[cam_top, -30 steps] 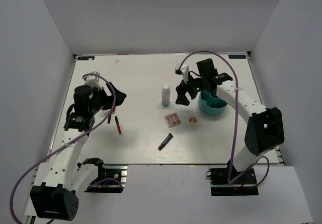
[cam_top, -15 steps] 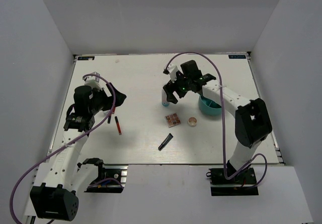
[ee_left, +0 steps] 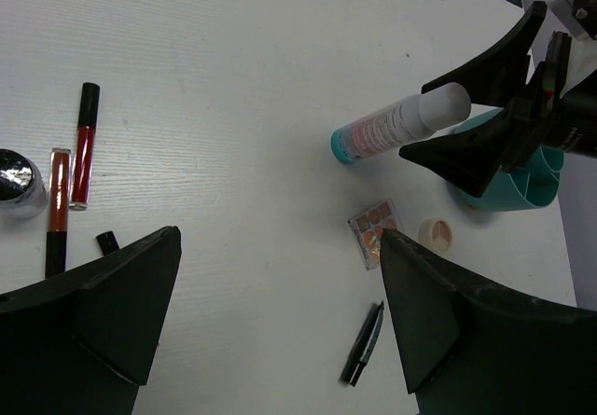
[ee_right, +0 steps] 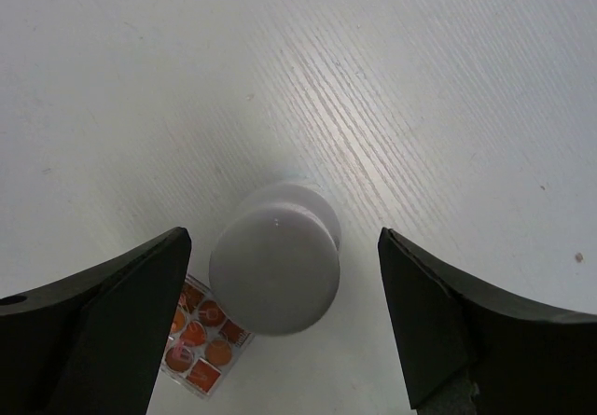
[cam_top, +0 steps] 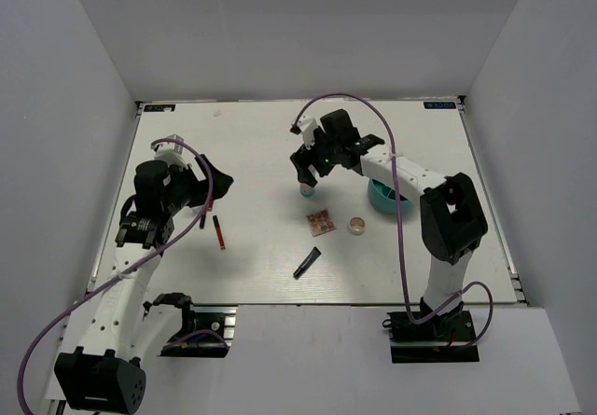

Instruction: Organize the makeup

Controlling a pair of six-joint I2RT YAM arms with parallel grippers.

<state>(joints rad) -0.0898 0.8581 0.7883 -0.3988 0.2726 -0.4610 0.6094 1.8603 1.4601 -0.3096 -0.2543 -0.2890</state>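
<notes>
The white bottle (cam_top: 306, 190) with a bluish label stands mid-table. My right gripper (cam_top: 305, 167) is open right above it, and in the right wrist view the gripper (ee_right: 282, 238) has a finger on each side of the bottle's cap (ee_right: 275, 270) without touching it. The square palette (cam_top: 320, 221), the round beige compact (cam_top: 356, 225) and the short black tube (cam_top: 306, 262) lie in front of the bottle. The thin red-black pencil (cam_top: 219, 233) lies at the left. My left gripper (cam_top: 216, 177) is open and empty above the table, behind the pencil.
The teal round cup (cam_top: 385, 198) stands to the right of the bottle, under my right arm. The left wrist view shows a second red stick (ee_left: 58, 202) and a small silver round object (ee_left: 17, 174) beside the pencil (ee_left: 84, 145).
My right gripper has swung left from beside the teal cup to above the white bottle. My left arm has stayed in place.
</notes>
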